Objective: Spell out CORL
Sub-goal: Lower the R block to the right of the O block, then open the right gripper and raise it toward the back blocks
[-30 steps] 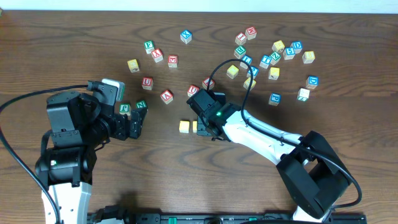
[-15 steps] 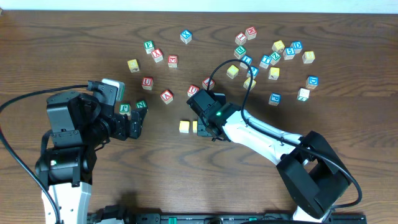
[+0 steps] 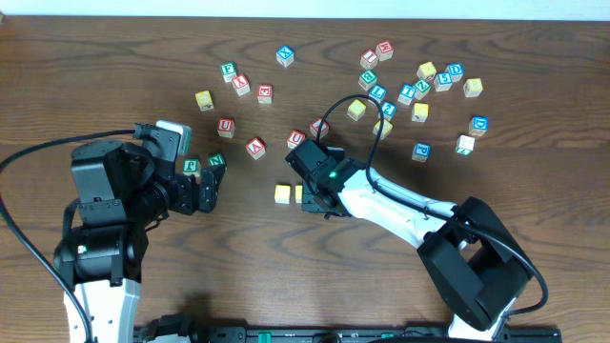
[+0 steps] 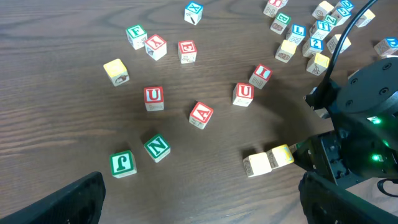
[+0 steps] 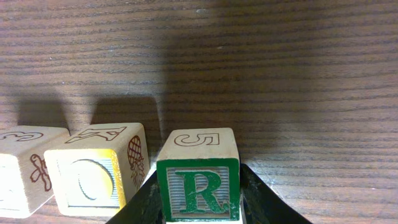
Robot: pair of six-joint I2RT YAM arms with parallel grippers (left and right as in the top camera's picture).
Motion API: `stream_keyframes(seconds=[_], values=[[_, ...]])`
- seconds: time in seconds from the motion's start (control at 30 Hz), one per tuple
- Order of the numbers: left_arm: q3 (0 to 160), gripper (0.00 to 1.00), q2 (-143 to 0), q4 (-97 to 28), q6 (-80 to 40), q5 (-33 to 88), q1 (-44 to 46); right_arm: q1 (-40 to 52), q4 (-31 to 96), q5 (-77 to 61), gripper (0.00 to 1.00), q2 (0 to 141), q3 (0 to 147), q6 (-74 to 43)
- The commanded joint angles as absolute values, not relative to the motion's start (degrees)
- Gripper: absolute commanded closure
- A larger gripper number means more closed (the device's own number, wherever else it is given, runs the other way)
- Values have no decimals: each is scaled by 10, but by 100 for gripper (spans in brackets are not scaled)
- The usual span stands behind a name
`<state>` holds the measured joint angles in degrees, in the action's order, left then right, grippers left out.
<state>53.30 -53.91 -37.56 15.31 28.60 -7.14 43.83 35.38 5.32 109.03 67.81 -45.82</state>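
Observation:
My right gripper (image 3: 318,197) is opening around a green R block (image 5: 198,180), low at the table just right of two yellow blocks. In the right wrist view the yellow O block (image 5: 94,168) is next to the R, and another yellow block (image 5: 25,168) is left of that. Overhead the two yellow blocks (image 3: 283,193) lie side by side at mid table, with the R hidden under the gripper. They also show in the left wrist view (image 4: 267,160). My left gripper (image 3: 202,191) is open and empty, left of them.
Loose letter blocks are scattered behind: green J (image 3: 191,166) and N (image 3: 216,160) near the left gripper, red U (image 3: 225,125), red A (image 3: 255,147), and a cluster of blue, yellow and green blocks (image 3: 410,90) at the back right.
The right gripper has shifted very slightly at the yellow blocks. The left arm has not moved.

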Motion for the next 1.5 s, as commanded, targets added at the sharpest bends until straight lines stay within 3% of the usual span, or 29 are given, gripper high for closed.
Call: stream_keyframes(seconds=[0.0, 0.6, 1.47], values=[[547, 2, -539, -378, 163, 294, -73, 433, 356, 54, 69, 1094, 678, -456], [547, 2, -539, -377, 163, 294, -73, 433, 367, 56, 63, 1094, 691, -445], [547, 2, -539, -377, 163, 294, -73, 433, 408, 63, 65, 1094, 737, -432]])
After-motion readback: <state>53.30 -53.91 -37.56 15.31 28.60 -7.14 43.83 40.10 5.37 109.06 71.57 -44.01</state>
